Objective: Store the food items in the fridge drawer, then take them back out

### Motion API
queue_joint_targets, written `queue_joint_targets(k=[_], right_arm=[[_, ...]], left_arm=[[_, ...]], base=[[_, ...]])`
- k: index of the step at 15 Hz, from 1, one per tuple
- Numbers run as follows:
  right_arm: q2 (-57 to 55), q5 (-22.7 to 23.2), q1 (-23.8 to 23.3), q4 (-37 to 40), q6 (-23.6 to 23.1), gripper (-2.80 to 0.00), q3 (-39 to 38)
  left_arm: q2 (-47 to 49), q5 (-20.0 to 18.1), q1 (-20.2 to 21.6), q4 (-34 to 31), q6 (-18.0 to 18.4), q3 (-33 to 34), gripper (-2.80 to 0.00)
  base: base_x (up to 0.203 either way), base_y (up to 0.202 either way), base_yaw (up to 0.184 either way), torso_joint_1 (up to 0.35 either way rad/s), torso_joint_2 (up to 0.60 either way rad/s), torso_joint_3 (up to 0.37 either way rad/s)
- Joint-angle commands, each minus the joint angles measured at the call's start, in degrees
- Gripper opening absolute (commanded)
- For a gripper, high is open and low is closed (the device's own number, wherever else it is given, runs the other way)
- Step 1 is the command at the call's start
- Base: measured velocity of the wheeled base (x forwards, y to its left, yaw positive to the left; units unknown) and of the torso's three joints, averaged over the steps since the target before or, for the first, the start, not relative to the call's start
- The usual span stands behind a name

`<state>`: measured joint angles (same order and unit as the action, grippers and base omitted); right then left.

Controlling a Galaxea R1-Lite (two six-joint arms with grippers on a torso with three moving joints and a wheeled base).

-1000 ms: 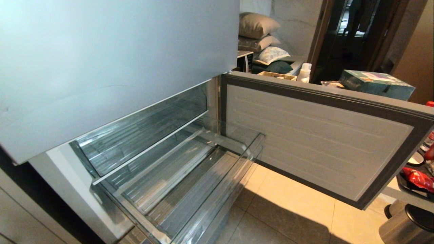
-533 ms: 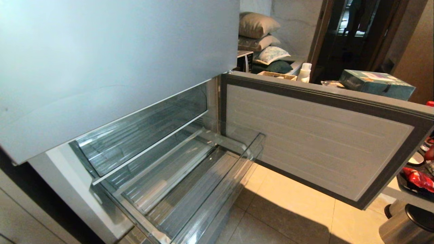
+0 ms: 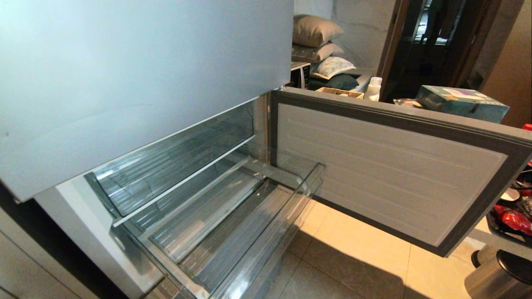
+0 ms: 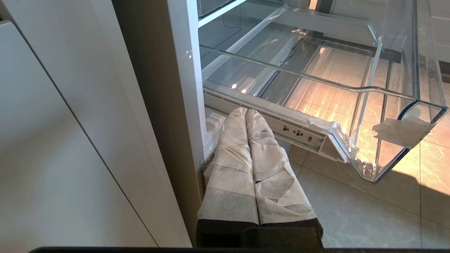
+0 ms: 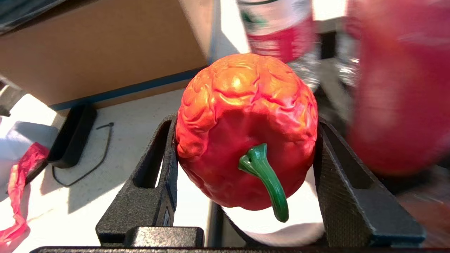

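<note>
A glossy red pepper (image 5: pixel 242 119) with a green stem sits between the black fingers of my right gripper (image 5: pixel 245 140), which is shut on it above a pale counter. This gripper is outside the head view. The fridge drawer (image 3: pixel 286 220) is clear plastic, pulled out and empty, with a ribbed bottom. In the left wrist view its front lip (image 4: pixel 397 95) is near. My left gripper (image 4: pixel 246 113), wrapped in white cloth, is shut and parked low by the fridge's left front corner, beneath the drawer rail.
The open fridge door (image 3: pixel 395 166) stands to the right of the drawer. Beyond it are a counter with a red packet (image 3: pixel 513 218) and a bin (image 3: pixel 498 278). Around the pepper are a cardboard box (image 5: pixel 98 45), a bottle (image 5: pixel 281 31), a red strip (image 5: pixel 17 189) and a black tray (image 5: pixel 72 135).
The fridge, drawer and door have not shifted. At the far right edge of the head view, a red rounded thing on the counter has given way to a dark shape.
</note>
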<state>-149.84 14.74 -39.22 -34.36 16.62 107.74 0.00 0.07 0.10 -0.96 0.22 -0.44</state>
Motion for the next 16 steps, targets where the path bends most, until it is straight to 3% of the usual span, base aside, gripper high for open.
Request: queue_joint_targets(k=[1,11,12,16], right_arm=[[-2.20,0.03,0.47,-1.32,0.08,-2.80,0.27],[-4.95,0.03,0.47,-1.15,0.44,-2.80,0.19],[-5.03,0.03,0.47,-1.15,0.44,0.00,0.19],[-5.21,0.03,0.47,-1.06,0.35,0.00,0.19]], left_arm=[[0.00,0.01,-0.01,0.00,-0.04,0.00,-2.80],[0.01,0.01,-0.01,0.00,0.03,0.00,-2.80],[0.00,0.01,-0.01,0.00,0.04,0.00,-2.80],[0.04,0.01,-0.01,0.00,-0.03,0.00,-2.80]], base=[[0.000,0.000,0.000,0.000,0.00,0.000],[0.000,0.000,0.000,0.000,0.00,0.000],[0.000,0.000,0.000,0.000,0.00,0.000],[0.000,0.000,0.000,0.000,0.00,0.000]])
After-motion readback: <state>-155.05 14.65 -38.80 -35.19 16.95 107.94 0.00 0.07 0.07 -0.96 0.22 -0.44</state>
